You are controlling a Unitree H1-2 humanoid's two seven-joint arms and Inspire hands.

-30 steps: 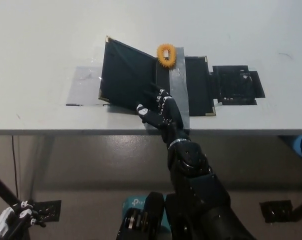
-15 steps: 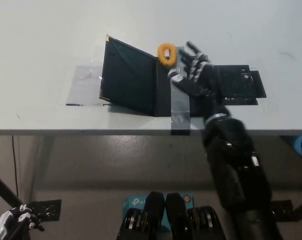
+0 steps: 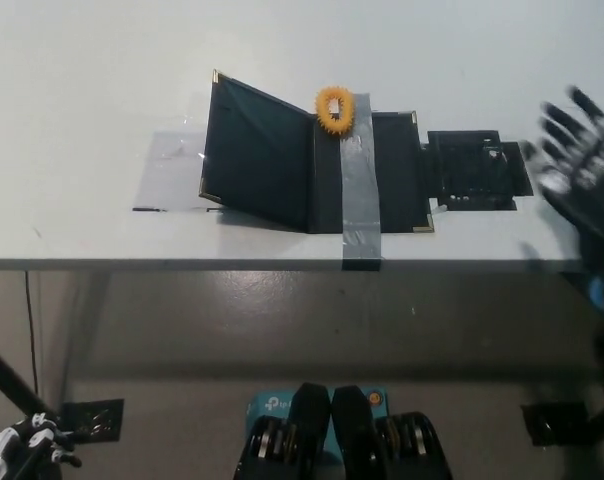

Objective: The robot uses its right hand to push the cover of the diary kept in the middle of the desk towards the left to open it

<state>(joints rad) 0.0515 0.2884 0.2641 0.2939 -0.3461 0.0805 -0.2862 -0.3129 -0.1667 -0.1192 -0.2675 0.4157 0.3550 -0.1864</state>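
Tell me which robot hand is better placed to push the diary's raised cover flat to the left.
Right. The right robot hand is open at desk height, right of the diary. The left robot hand hangs below the desk edge, far from the cover.

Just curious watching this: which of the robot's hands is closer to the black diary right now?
The right hand, off the diary beyond its right side, above the desk. The left hand hangs far below.

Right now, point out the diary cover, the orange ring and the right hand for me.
diary cover (image 3: 257, 155), head view, middle of the raised dark cover.
orange ring (image 3: 334, 109), head view, on the ring's spiky band.
right hand (image 3: 580, 160), head view, blurred palm, fingers spread, at the right edge.
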